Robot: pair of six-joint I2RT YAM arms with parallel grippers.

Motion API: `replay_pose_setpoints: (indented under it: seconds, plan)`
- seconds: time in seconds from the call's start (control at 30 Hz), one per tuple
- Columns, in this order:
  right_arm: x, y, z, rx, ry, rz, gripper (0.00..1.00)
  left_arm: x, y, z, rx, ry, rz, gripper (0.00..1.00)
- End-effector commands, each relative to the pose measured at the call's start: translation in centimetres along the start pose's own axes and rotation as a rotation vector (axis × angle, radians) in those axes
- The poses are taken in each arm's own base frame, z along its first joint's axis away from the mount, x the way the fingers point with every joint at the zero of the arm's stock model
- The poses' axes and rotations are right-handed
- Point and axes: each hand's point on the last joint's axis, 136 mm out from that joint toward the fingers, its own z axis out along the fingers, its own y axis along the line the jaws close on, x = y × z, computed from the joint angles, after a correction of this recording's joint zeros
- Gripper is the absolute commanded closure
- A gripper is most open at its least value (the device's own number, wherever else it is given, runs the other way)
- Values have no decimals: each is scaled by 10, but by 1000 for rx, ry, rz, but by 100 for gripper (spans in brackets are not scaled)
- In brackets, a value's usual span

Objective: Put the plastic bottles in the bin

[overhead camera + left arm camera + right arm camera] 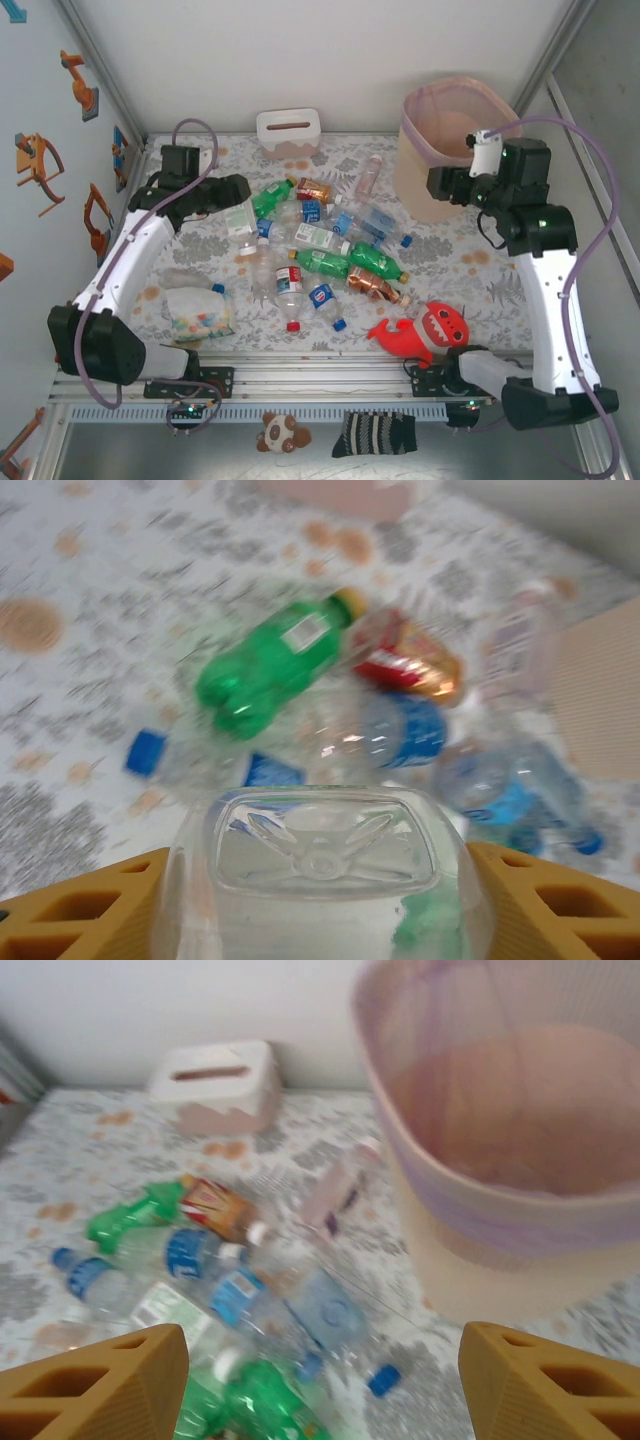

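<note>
left tool (pixel 320 880): clamped on clear bottle (pixel 322 842) | right tool (pixel 322 1345): spread wide, empty, near bin (pixel 480 1250)

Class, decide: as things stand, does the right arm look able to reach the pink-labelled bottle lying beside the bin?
Probably yes: the pink-labelled bottle lies uncovered beside the bin, at the edge of the heap, and the right arm holds its jaws open and empty nearby.
</note>
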Motion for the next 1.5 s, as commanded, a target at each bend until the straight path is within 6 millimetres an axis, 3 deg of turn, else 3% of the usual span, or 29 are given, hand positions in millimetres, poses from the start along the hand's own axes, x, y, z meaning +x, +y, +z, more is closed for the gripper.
replay_pose_setpoints:
  seconds: [0.0,0.2,0.4,0.7,1.1,1.27,1.47]
  plan:
    - [-29,43,-10,-203,-166,-63,30,-30,-61,-31,237,-128,82,52]
    - [-33,87,-17,-404,-281,-126,30,-40,-117,-62,386,-238,175,52]
    - [-27,134,-20,-591,-334,-194,31,-38,-167,-79,522,-298,271,53]
    - [-12,176,-5,-679,-358,-203,32,-34,-221,-97,644,-361,365,54]
    - [-2,222,24,-725,-329,-243,27,-23,-252,-102,696,-371,439,56]
    - [-6,227,38,-683,-333,-242,27,-20,-257,-106,710,-386,453,56]
    - [-10,224,41,-648,-344,-234,37,-19,-257,-107,708,-399,469,56]
